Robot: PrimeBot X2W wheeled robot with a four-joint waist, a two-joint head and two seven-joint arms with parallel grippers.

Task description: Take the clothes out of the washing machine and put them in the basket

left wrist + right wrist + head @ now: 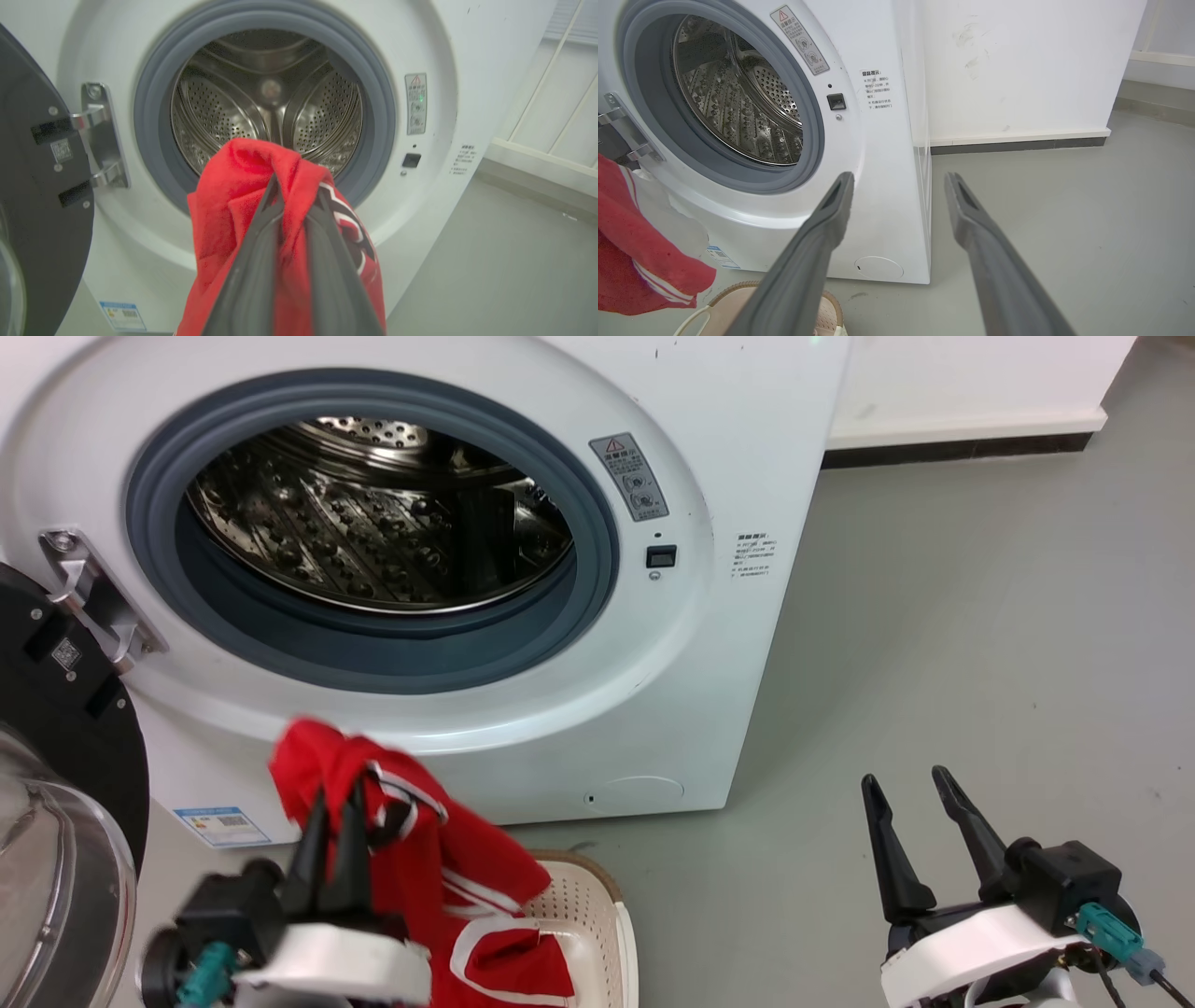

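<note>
The white washing machine [728,476] stands with its door [65,775] swung open to the left, and no fabric shows in its steel drum [373,523]. My left gripper [336,798] is shut on a red garment [420,840] with white trim, held in front of the machine's lower panel. The cloth hangs above the cream basket [583,896] on the floor, where more red fabric [518,966] lies. In the left wrist view the garment [233,205] drapes over both fingers. My right gripper [906,784] is open above the floor at the lower right, holding nothing.
Grey floor [980,644] stretches to the right of the machine up to a white wall with a dark skirting [952,448]. The open door's glass bowl [47,887] juts out at the lower left, close to my left arm.
</note>
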